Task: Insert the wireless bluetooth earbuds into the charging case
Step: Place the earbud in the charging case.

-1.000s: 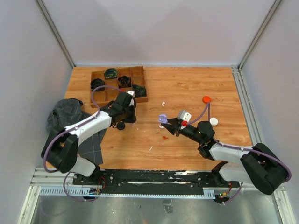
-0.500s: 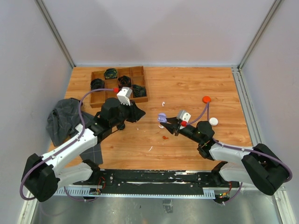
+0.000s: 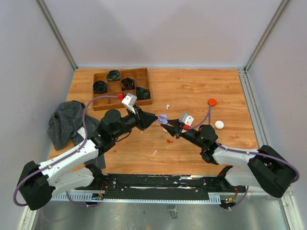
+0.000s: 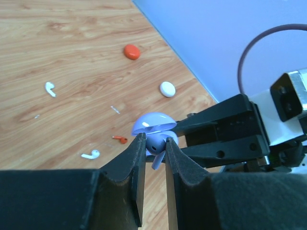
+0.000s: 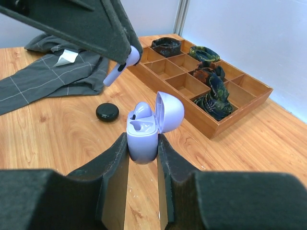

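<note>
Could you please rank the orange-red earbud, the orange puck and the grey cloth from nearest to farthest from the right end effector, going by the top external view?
1. The orange-red earbud, on the table just on the near side of the right end effector.
2. The orange puck, off to the right and farther back.
3. The grey cloth, at the table's left edge.
</note>
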Available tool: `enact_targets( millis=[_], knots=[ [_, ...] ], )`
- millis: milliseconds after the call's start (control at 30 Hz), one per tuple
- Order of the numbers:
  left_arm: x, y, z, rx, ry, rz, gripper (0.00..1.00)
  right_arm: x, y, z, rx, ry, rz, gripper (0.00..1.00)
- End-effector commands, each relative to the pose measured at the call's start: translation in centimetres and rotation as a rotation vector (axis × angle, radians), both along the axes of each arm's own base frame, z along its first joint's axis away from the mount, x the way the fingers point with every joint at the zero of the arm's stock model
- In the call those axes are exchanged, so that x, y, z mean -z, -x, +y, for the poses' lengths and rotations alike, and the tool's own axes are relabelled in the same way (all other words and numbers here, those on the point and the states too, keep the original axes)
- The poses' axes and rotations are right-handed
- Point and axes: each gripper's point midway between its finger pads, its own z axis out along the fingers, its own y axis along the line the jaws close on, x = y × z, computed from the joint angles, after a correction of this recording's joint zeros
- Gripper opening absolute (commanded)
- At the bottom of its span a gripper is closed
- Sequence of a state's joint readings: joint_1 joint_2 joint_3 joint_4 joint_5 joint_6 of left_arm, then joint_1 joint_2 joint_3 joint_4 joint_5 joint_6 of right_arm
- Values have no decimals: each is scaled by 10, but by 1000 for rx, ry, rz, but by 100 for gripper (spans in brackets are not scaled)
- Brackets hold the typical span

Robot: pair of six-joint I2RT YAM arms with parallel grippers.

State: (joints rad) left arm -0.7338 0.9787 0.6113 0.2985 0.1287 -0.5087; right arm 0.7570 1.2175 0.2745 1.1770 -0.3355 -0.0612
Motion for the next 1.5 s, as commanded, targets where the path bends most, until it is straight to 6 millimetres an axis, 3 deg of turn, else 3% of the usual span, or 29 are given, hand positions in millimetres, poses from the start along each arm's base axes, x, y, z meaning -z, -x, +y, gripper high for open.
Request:
enact_targets(
  millis=[0, 467, 1467],
  knots=[
    [-29, 5, -7, 0, 94, -89, 17, -35, -3, 7, 16, -83, -79, 1],
    [-36, 11, -22, -19, 104, -207, 16, -48, 4, 12, -3, -130, -83, 1],
    [-16, 5, -31, -56, 43, -272, 16, -61, 10, 12, -27, -184, -88, 1]
  ],
)
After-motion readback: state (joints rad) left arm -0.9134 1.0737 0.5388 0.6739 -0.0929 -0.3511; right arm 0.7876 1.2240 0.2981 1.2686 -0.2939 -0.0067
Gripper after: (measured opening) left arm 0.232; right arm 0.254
